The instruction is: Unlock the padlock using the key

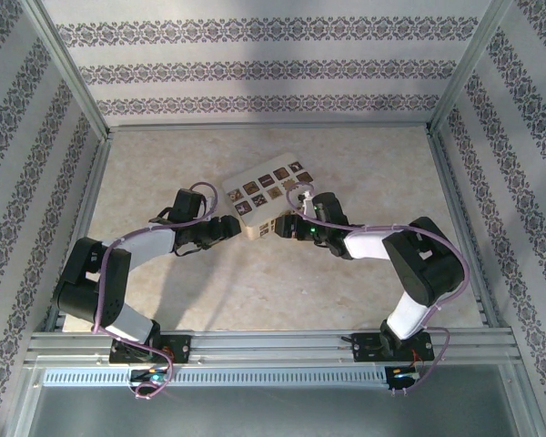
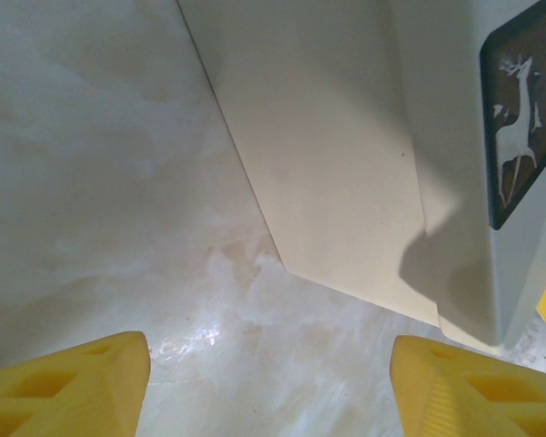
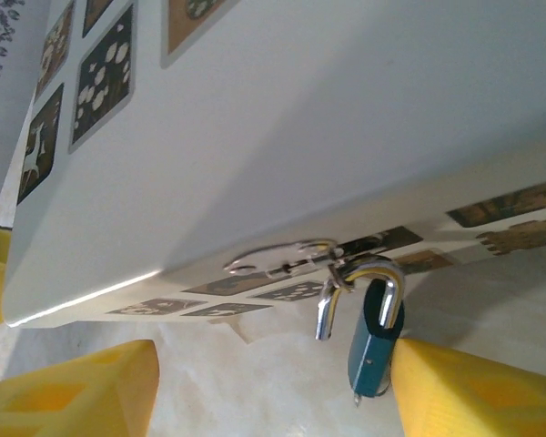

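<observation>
We log right gripper point(image 3: 273, 401) fingers point(image 3: 73, 391) yellow; padlock point(image 3: 373, 350) beside them teal, shackle point(image 3: 397, 289) silver; box point(image 3: 300, 137) above white, brown picture tiles; table point(image 2: 91, 182) beige marbled; walls point(image 1: 255, 68) floral-striped.

top: overhead, far | wrists: close, low | shared: box point(image 1: 271, 196)

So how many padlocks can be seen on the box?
1. The teal padlock hangs from the metal hasp on the white box, beside a finger of the right gripper. The box's far sides are hidden, so others may exist.
</observation>
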